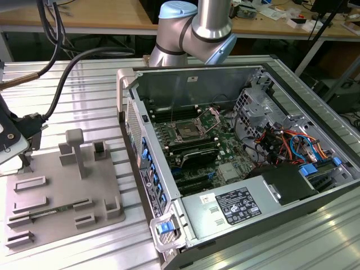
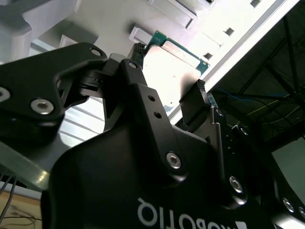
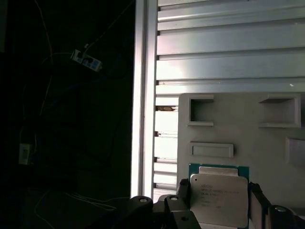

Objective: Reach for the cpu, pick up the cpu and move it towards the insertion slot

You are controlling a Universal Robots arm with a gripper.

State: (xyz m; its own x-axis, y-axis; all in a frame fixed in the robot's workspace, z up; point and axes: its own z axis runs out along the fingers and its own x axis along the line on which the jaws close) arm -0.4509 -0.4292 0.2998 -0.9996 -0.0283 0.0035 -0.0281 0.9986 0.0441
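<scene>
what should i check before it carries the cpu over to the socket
1. fingers touching both sides of the cpu: ok
2. cpu lifted clear of the gray plate: cannot tell
3. insertion slot uncovered, dark centre showing: ok
4. computer case open on top: ok
5. cpu corner matched to the slot: cannot tell

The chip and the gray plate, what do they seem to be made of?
The chip: likely a metal lid, pale silvery with a dull sheen, on a green circuit-board base showing at its edges. The gray plate: probably plastic, matte and even in colour, with moulded rectangular recesses.
</scene>
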